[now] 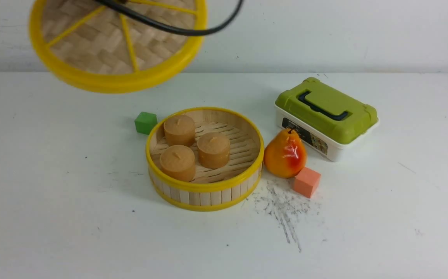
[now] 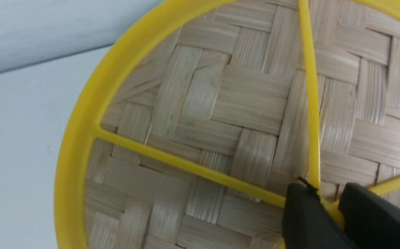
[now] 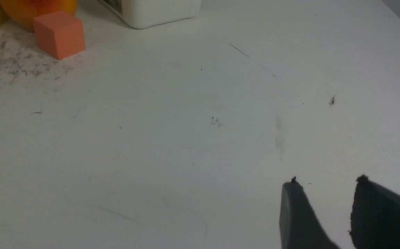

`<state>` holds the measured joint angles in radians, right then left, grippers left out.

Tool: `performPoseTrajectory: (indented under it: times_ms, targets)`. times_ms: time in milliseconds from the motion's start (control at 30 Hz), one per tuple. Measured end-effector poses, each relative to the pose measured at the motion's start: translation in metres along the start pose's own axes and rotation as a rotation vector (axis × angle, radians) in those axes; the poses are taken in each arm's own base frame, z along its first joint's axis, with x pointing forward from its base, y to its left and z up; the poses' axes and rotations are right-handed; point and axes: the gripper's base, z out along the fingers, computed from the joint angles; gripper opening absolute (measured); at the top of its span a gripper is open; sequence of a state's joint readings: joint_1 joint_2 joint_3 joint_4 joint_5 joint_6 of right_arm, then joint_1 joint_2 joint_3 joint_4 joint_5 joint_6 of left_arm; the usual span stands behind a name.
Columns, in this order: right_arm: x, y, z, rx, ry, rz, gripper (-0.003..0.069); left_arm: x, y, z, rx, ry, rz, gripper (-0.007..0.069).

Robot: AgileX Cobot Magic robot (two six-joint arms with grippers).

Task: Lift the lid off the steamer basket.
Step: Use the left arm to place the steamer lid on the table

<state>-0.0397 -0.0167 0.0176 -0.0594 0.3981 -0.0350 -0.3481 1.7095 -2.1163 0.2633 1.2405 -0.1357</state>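
- At the upper left of the front view, the lid (image 1: 92, 50) hangs tilted and clear of the table (image 1: 53, 217). It is above and to the left of the steamer basket (image 1: 204, 190), which stands uncovered with three brown cakes (image 1: 179, 130) on its slatted floor
- Left gripper (image 2: 326, 195): the wrist view shows the jaws almost closed, pinching the lid at its centre. The black fingers (image 2: 300, 214) touch no other part of it
- Right gripper (image 3: 326, 193): the jaws stand parted with nothing between them, over bare table and well apart from the orange cube (image 3: 60, 33)
- Hazard 1, rotation in the grip: you hold a wide disc by one narrow point, and it already leans. A quick swing or stop would likely let it pivot further or slide out of the pinch
- Hazard 2, the drop zone: a lid released from this height could land on the green cube (image 1: 145, 123), or roll back against the basket and its cakes
- Hazard 3, the cable (image 1: 169, 27): it arcs across the lid's face in the front view. You cannot tell whether it touches the weave, and if it does it could drag the rim as the arm turns
- Hazard 4, set-down: lowering the lid while tilted would put one edge of the rim down first, so level it over the open table at the left before you loosen the jaws
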Motion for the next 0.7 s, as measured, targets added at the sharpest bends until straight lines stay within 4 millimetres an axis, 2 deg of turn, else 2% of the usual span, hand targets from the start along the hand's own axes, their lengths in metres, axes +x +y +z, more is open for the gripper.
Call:
performPoseTrajectory:
  times_ms: [133,200,267,300,333,367,467,500,567,700]
  targets:
    - [0.000,0.000,0.000,0.000,0.000,0.000,0.0240,0.039,0.054,0.005,-0.097,0.105,-0.128,0.0109]
    - [0.000,0.000,0.000,0.000,0.000,0.000,0.0240,0.063,0.072,0.017,-0.111,0.133,-0.186,0.0109]
    - [0.000,0.000,0.000,0.000,0.000,0.000,0.0240,0.093,0.083,0.039,-0.097,0.167,-0.249,0.0109]
    - [0.000,0.000,0.000,0.000,0.000,0.000,0.0240,0.106,0.086,0.051,-0.089,0.180,-0.278,0.0109]
    - [0.000,0.000,0.000,0.000,0.000,0.000,0.0240,0.108,0.087,0.054,-0.091,0.182,-0.280,0.0109]
    - [0.000,0.000,0.000,0.000,0.000,0.000,0.0240,0.127,0.091,0.075,-0.079,0.196,-0.323,0.0109]
    - [0.000,0.000,0.000,0.000,0.000,0.000,0.0240,0.155,0.090,0.111,-0.070,0.235,-0.349,0.0109]
    - [0.000,0.000,0.000,0.000,0.000,0.000,0.0240,0.156,0.090,0.113,-0.069,0.238,-0.348,0.0109]
    - [0.000,0.000,0.000,0.000,0.000,0.000,0.0240,0.171,0.087,0.143,-0.058,0.276,-0.368,0.0109]
    - [0.000,0.000,0.000,0.000,0.000,0.000,0.0240,0.182,0.084,0.175,-0.033,0.299,-0.423,0.0109]
